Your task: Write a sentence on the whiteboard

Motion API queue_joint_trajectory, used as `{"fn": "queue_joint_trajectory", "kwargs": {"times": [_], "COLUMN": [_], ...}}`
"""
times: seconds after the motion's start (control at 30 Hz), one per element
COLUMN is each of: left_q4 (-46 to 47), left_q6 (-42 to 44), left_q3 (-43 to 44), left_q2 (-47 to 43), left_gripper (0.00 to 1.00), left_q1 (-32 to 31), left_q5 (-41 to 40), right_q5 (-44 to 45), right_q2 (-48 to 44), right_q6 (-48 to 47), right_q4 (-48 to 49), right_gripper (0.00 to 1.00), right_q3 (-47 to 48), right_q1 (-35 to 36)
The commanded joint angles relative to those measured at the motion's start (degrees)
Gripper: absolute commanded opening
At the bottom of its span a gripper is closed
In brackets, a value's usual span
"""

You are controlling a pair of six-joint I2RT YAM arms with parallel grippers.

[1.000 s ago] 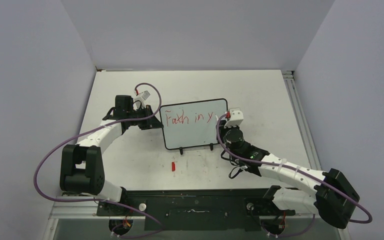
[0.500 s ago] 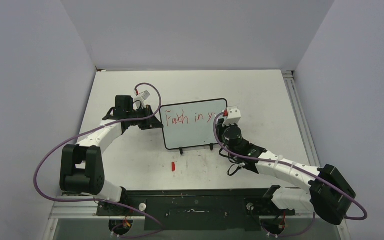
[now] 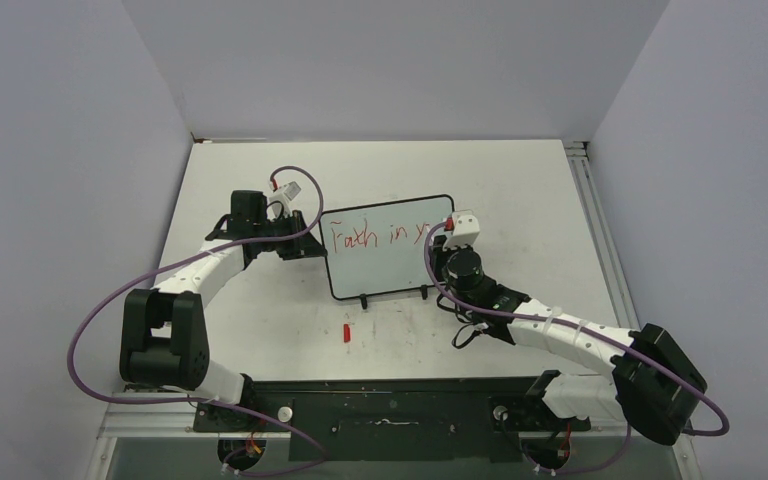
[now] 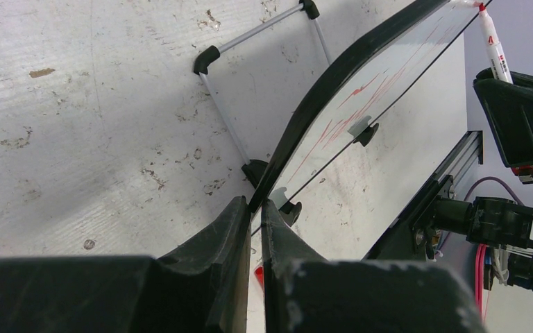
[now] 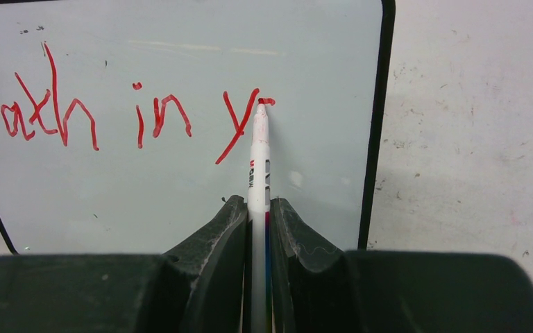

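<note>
The whiteboard (image 3: 385,270) stands tilted on its two feet mid-table. My left gripper (image 3: 312,246) is shut on the black frame at its left edge (image 4: 333,83), one jaw on each side of the frame in the left wrist view (image 4: 255,202). My right gripper (image 3: 442,244) is shut on a white marker (image 5: 258,166). The marker's red tip touches the board just right of the "y". The sentence (image 5: 76,114) in red reads about "Faith in y" along the upper part of the board (image 5: 180,187), and the same red line (image 3: 375,237) shows from above.
A small red cap (image 3: 346,332) lies on the scuffed white table (image 3: 520,190) in front of the board. A metal rail (image 3: 592,210) runs along the table's right edge. The board's wire stand (image 4: 264,28) props it from behind.
My right gripper has shifted slightly left with the marker. A short new red stroke has appeared after the "y". The left arm has not moved.
</note>
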Motion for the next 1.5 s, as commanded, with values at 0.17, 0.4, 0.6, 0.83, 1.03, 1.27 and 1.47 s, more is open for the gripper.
{"fn": "queue_joint_trajectory", "kwargs": {"times": [0.17,0.4,0.6,0.83,1.03,1.27,1.47], "left_q4": [0.12,0.12,0.07,0.16,0.21,0.15,0.14], "left_q6": [0.44,0.35,0.35,0.35,0.36,0.44,0.44], "left_q3": [2.17,2.17,2.11,2.04,2.09,2.11,2.11], "left_q2": [-1.56,-1.71,-1.87,-1.91,-1.83,-1.72,-1.69], "left_gripper": [0.05,0.05,0.05,0.05,0.05,0.05,0.05], "left_q1": [-0.35,-0.4,-0.4,-0.35,-0.39,-0.37,-0.33], "left_q5": [0.51,0.65,0.66,0.65,0.53,0.55,0.54], "right_q5": [-1.22,-0.88,0.41,2.34,3.03,2.64,1.14], "right_q2": [-1.15,-2.51,-3.28,-2.96,-2.78,-1.66,-0.54], "right_q6": [1.58,3.48,3.41,1.65,0.0,-0.96,-1.05], "right_q4": [1.05,-0.2,-1.08,-1.22,-0.92,-0.08,0.3], "right_gripper": [0.05,0.05,0.05,0.05,0.05,0.05,0.05], "right_q3": [-0.29,-2.65,-2.53,-0.67,0.81,2.01,2.39], "right_q1": [-0.42,-0.39,-0.44,-0.45,-0.56,-0.57,-0.71]}}
